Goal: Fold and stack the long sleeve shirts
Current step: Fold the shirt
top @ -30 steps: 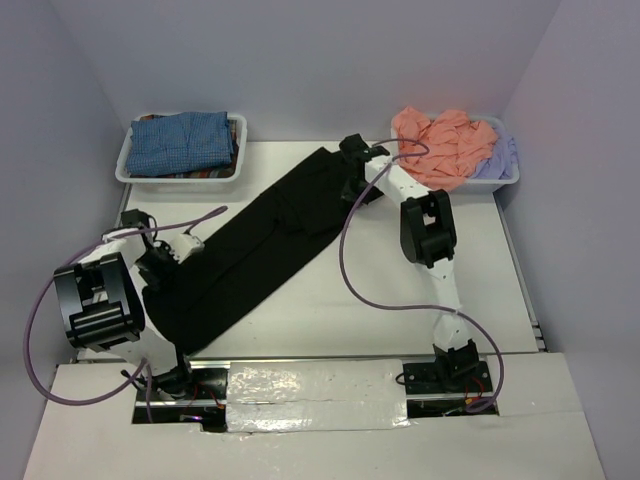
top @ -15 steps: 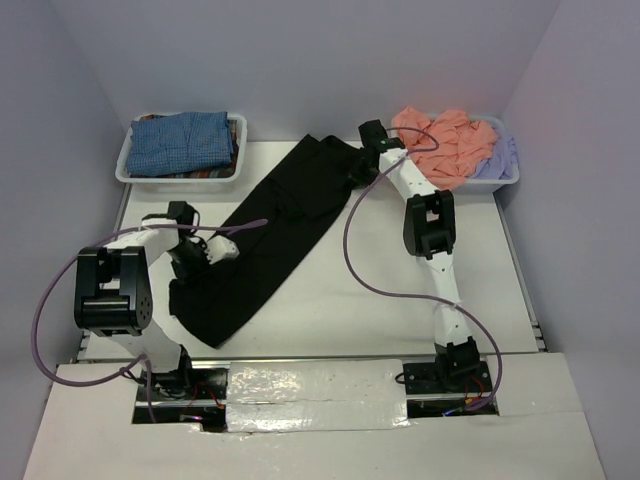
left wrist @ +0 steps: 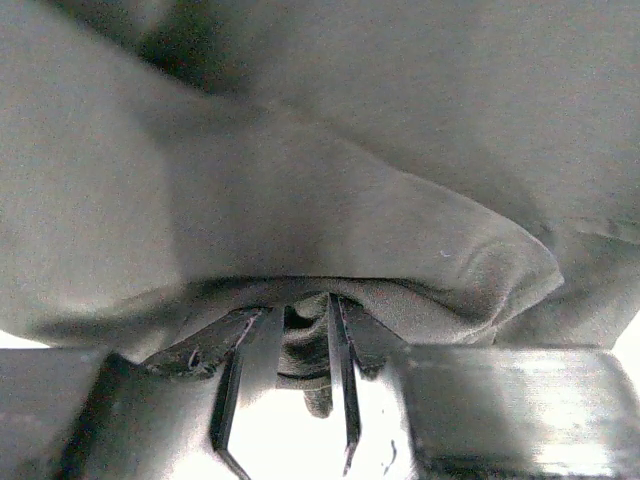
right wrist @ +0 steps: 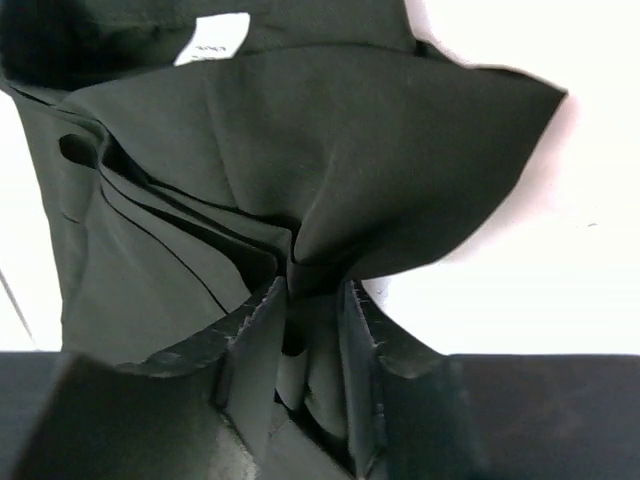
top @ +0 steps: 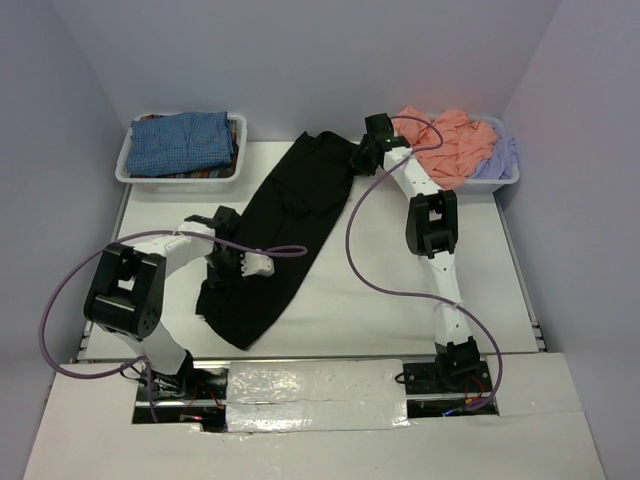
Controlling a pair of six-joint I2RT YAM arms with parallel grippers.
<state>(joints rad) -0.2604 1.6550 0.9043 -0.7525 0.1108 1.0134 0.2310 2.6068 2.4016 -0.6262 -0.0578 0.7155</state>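
We saw the black shirt (top: 290,215) lying stretched out on the tabletop (top: 400,310), running at a slant from the far middle down toward the near left. Its far end lay between the two bins, and its near end stopped short of the front edge.

The left hand (top: 228,268) sat low on the near part of the shirt. In its wrist view, a bunched fold of the dark cloth was pinched between its fingers (left wrist: 245,365), and the rest of the shirt spread across the whole picture beyond.

The right hand (top: 356,160) was at the shirt's far right edge, close to the right bin (top: 508,178). Its wrist view showed a peak of cloth drawn in between its fingers (right wrist: 255,345), with pleats fanning away from them and a white label (right wrist: 212,38) further off. We could not tell whether that hand was clamping the cloth or merely flanking it, as the dark fabric hid the contact.

The other shirts were in the bins: the blue-checked shirt (top: 180,142) was folded in the left bin (top: 122,168), and the salmon-pink shirt (top: 445,145) was heaped in the right one, with the lavender shirt (top: 497,160) beside it.
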